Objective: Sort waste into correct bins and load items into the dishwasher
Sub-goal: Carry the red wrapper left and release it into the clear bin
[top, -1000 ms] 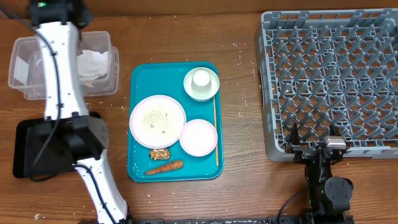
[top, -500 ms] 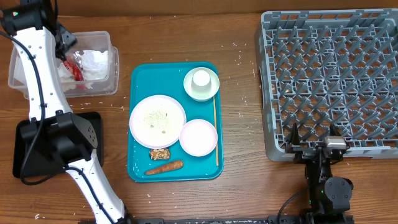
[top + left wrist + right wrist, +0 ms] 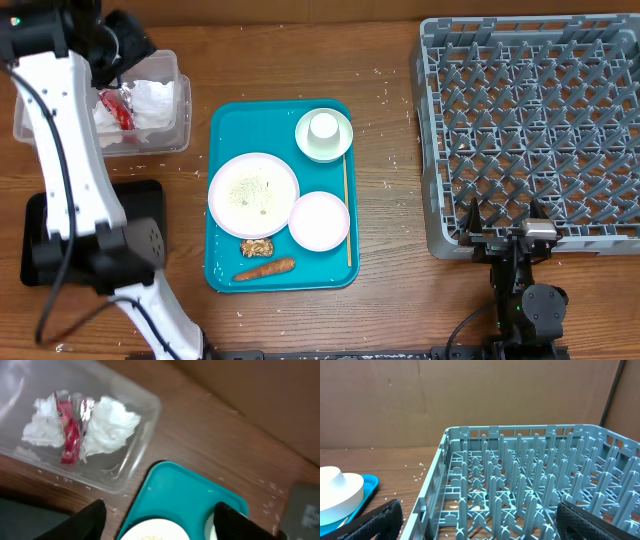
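Note:
My left gripper (image 3: 122, 45) hovers open and empty over the far end of the clear tub (image 3: 160, 148). In the tub lie the red wrapper (image 3: 115, 108) (image 3: 67, 430) and the crumpled white napkin (image 3: 152, 100) (image 3: 112, 427). The teal tray (image 3: 225, 150) holds a rice-flecked white plate (image 3: 253, 193), a pink plate (image 3: 319, 220), a cup in a bowl (image 3: 323, 133), the wooden stick (image 3: 346, 210), a brown lump (image 3: 257, 246) and a carrot (image 3: 265, 268). My right gripper (image 3: 505, 215) (image 3: 485, 527) stands open at the near edge of the grey dish rack (image 3: 535, 130) (image 3: 530, 485).
The flat black tray (image 3: 135, 192) lies at the near left, partly under my left arm. Loose rice grains dot the wood around the teal tray. In the left wrist view the teal tray's corner (image 3: 185, 500) lies between my fingers (image 3: 90, 520).
My left gripper has opened and let go of the red wrapper, which now lies in the clear tub. The left arm swung back over the tub's far side. The right arm has not moved.

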You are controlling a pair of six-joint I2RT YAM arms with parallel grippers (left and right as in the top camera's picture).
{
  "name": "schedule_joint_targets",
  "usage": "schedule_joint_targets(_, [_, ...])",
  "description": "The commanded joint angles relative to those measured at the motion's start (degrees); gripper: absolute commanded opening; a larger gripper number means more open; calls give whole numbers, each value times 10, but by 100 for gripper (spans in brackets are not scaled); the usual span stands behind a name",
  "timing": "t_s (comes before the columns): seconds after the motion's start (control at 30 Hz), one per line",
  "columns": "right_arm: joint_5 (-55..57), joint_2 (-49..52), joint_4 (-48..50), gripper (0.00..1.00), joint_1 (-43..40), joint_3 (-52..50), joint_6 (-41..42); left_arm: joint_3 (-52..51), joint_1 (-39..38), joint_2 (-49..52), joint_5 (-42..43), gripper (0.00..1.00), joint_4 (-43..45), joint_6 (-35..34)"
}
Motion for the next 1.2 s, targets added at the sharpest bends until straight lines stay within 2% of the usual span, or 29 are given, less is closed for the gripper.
schedule_joint_targets(0.0, [-1, -7, 3, 100, -3, -6, 2, 3, -21, -49, -53, 100, -11, 4])
schedule_joint_targets(0.4, [-1, -7, 3, 100, -3, -6, 2, 0, -24, -41, -8, 100, -161, 7])
schedule_joint_targets(0.47, [-1, -7, 3, 100, -3, -6, 2, -4, -24, -41, 50, 100, -161, 38])
schedule_joint_targets(0.5, [-1, -7, 3, 100, -3, -6, 2, -4, -24, -41, 134, 100, -161, 82])
schedule_joint_targets(0.53, [-1, -7, 3, 100, -3, -6, 2, -4, -24, -41, 179, 100, -161, 97])
schedule_joint_targets(0.67, [-1, -7, 3, 100, -3, -6, 2, -4, -26, -41, 254, 100, -161, 112])
schedule_joint_targets(0.87, [-1, -7, 3, 100, -3, -6, 2, -4, -68, -46, 271, 100, -161, 118])
schedule_joint_targets(1.07, [-1, -7, 3, 100, -3, -6, 2, -5, -144, -40, 134, 100, -161, 118])
schedule_joint_targets(1.17, [-1, -7, 3, 100, -3, -6, 2, -5, -174, -38, 108, 100, -160, 118])
